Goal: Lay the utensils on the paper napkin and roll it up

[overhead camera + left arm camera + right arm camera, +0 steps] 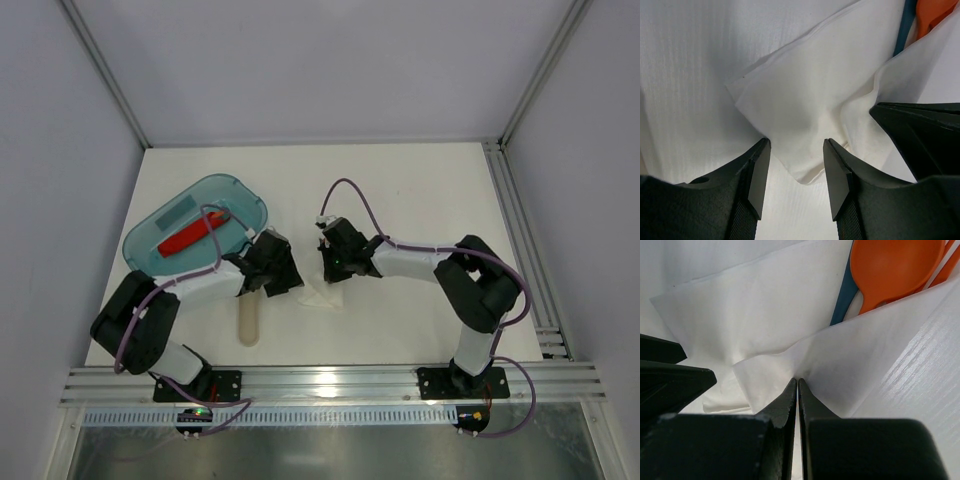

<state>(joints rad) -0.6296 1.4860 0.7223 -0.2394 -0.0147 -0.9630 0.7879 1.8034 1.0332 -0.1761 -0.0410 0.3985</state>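
Note:
The white paper napkin [322, 296] lies creased on the table between the two grippers. My left gripper [796, 145] is open, with a napkin [810, 100] corner lying loose between its fingers. My right gripper [798, 381] is shut, its tips pinching a raised fold of the napkin [740, 315]. Under that fold an orange spoon [895, 270] and a dark blue utensil [845, 295] poke out. In the top view the left gripper [280, 268] and right gripper [332, 268] face each other and hide these utensils.
A teal tray [235, 192] sits at the left rear with a red utensil [190, 237] in it. A pale beige utensil [248, 322] lies on the table near the left arm. The cage's frame rails border the table's right and near edges.

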